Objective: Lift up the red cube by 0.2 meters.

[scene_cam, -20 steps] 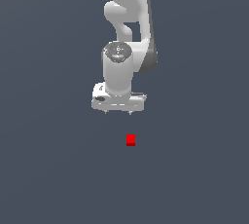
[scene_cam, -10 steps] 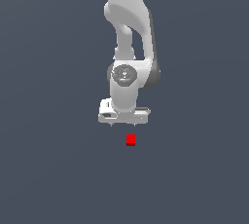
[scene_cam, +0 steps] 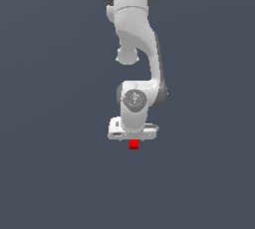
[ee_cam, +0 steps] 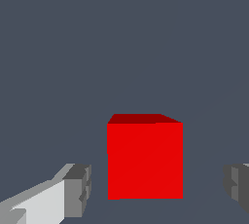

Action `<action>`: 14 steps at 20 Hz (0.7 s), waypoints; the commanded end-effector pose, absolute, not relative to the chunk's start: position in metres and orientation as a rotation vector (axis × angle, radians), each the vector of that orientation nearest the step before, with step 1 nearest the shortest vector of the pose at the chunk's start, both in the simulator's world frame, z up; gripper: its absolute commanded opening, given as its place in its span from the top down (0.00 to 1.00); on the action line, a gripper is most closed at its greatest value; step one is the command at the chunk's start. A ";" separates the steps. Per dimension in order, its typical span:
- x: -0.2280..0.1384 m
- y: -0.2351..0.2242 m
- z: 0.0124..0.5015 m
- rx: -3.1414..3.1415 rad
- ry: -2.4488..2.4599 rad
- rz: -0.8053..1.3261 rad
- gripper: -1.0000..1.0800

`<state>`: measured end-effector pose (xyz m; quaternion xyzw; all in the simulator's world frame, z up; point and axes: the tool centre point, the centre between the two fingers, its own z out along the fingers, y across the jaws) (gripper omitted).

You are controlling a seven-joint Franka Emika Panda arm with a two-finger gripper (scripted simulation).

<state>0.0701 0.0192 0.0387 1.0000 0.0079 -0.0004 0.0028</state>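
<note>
Compared with one second ago, the arm has descended in the exterior view: the white hand, which sat above and to the left of the red cube with a clear gap, is now directly over it. The cube itself has not shifted.

Exterior view. You see the arm (scene_cam: pixel 135 39) enter from the top centre of the frame and fold down to the wrist joint just below the middle. The gripper (scene_cam: pixel 133 142) sits at lower centre, its white crossbar level. The red cube (scene_cam: pixel 134 145) shows immediately under the crossbar, on the dark grey floor (scene_cam: pixel 50 173); most of it is visible, only its top edge being covered by the hand. You cannot make out the fingers in this view.

Wrist view. You see the red cube (ee_cam: pixel 145 159) filling the lower centre of the frame, bright red on its facing side with a darker red face above. One grey fingertip (ee_cam: pixel 78 190) stands at lower left and the other at the lower right edge. The jaws are spread wide, with the cube between them and a clear gap of floor on each side; neither pad touches the cube.
</note>
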 end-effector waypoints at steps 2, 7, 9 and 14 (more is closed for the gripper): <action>0.078 0.025 0.028 3.139 0.031 0.000 0.04; 0.083 0.028 0.020 3.141 0.036 0.000 0.04; 0.084 0.028 0.020 3.141 0.036 0.000 0.04; 0.084 0.028 0.020 3.141 0.036 0.000 1.00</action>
